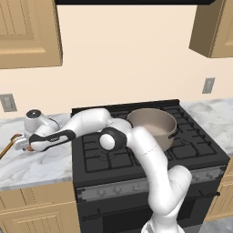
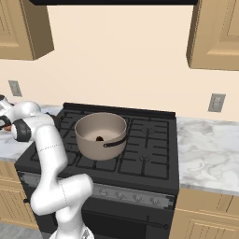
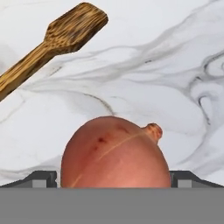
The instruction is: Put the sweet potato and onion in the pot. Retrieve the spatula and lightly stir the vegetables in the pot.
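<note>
Even, bright rendering (soft shadows)

A cream wall [image 1: 132, 54] backs a black stove [image 1: 150, 150] set between marble counters [image 2: 210, 144]. Light wooden cabinets [image 1: 27, 32] hang above and stand below. 2 grey outlets [image 1: 208, 85] sit on the wall.

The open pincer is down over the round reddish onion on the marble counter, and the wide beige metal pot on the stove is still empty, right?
Not quite: the wide beige metal pot isn't empty. The right base view shows a small dark brown lump, the sweet potato, inside. The open pincer is indeed over the round reddish onion on the marble counter.
</note>
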Robot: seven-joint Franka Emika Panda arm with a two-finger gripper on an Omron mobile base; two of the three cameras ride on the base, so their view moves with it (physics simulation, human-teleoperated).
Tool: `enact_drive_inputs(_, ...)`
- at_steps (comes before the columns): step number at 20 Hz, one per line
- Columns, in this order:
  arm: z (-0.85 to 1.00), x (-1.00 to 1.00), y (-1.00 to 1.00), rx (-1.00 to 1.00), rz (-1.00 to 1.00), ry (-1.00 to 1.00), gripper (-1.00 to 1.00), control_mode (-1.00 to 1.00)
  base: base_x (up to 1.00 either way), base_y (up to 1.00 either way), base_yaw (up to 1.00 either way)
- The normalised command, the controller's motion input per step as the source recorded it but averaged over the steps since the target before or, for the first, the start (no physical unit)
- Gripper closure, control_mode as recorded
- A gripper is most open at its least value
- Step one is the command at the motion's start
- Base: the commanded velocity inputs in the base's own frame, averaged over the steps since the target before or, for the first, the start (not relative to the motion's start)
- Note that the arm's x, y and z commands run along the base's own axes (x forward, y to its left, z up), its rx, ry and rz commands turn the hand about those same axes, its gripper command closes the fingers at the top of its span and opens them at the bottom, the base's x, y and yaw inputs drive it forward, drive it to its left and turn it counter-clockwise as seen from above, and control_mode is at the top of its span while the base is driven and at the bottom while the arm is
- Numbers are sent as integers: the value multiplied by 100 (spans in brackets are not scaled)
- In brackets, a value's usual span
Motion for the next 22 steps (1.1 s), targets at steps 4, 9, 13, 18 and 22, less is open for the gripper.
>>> enact_drive_inputs(4,0,0,0,0,0,0,100,-100,0,0,0)
enact_drive_inputs(9,0,0,0,0,0,0,100,-100,0,0,0)
enact_drive_inputs(13,0,0,0,0,0,0,100,-100,0,0,0)
enact_drive_inputs(18,2,-43,-1,0,0,-17,100,-100,0,0,0)
enact_drive_inputs(22,23,-99,-21,4,0,-28,100,-100,0,0,0)
